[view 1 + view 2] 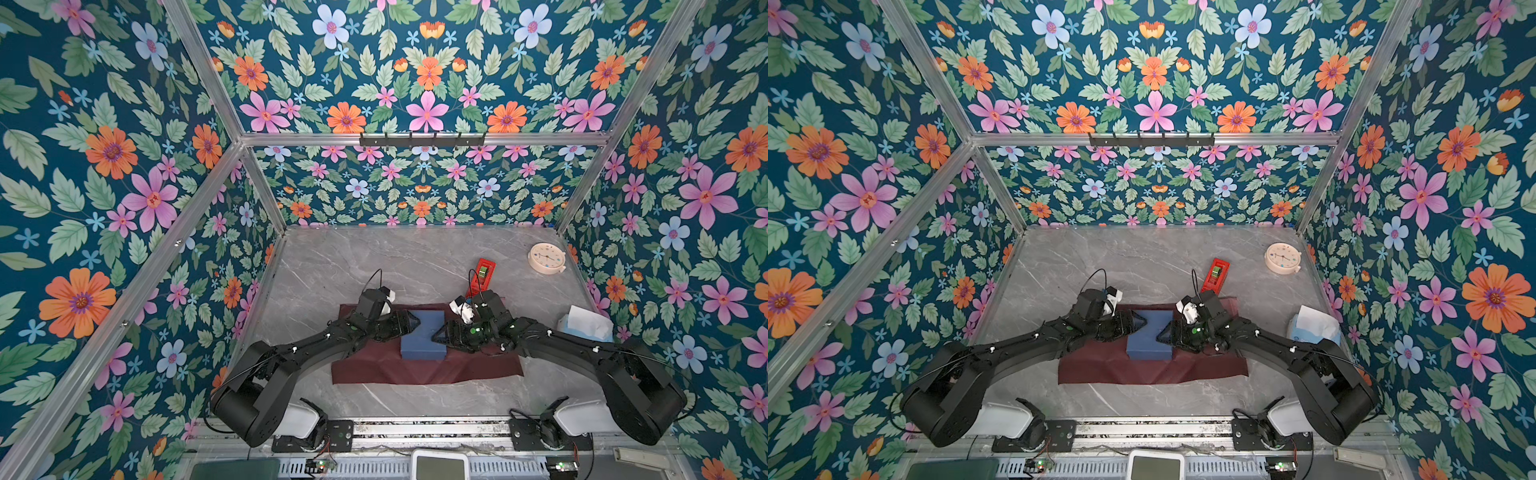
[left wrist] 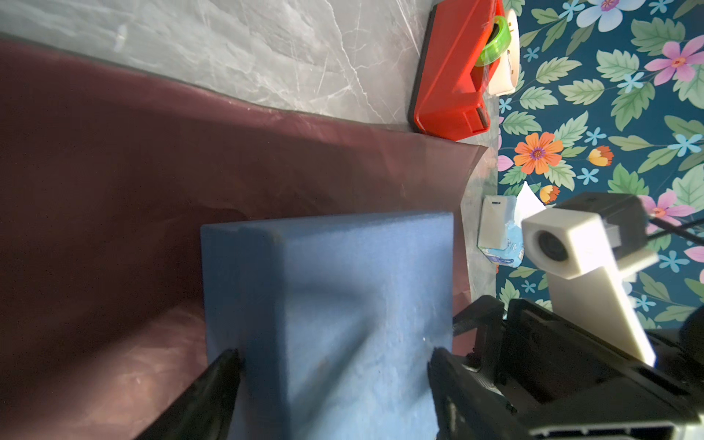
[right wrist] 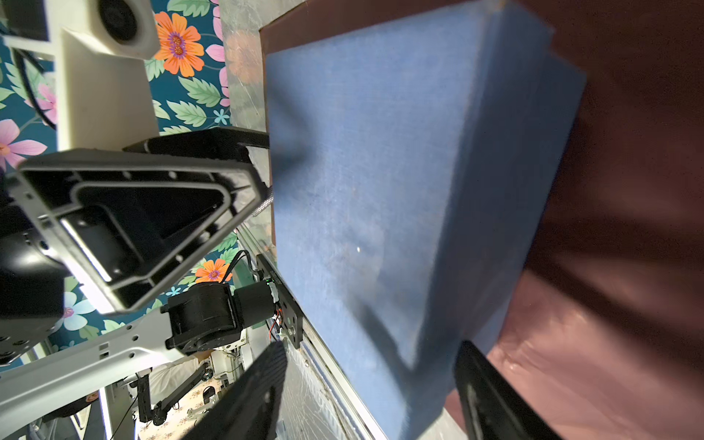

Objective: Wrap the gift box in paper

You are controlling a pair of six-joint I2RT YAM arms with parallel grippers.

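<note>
The navy-blue gift box [image 1: 422,345] [image 1: 1148,347] lies on the middle of the maroon paper [image 1: 415,371] [image 1: 1142,372], which is spread flat on the table. My left gripper [image 1: 413,323] [image 1: 1144,322] reaches in from the left over the box's far left corner. My right gripper [image 1: 434,336] [image 1: 1158,336] reaches in from the right over its right edge. In the left wrist view the gift box [image 2: 343,285] fills the space between the wide jaws of the left gripper [image 2: 335,358]. In the right wrist view the right gripper [image 3: 369,348] straddles a corner of the gift box [image 3: 381,171]; one finger stands apart from it.
A red tape dispenser [image 1: 482,274] [image 2: 453,76] stands just beyond the paper's far right corner. A round cream clock [image 1: 546,257] lies at the back right. A tissue pack [image 1: 586,322] sits by the right wall, beside the right arm.
</note>
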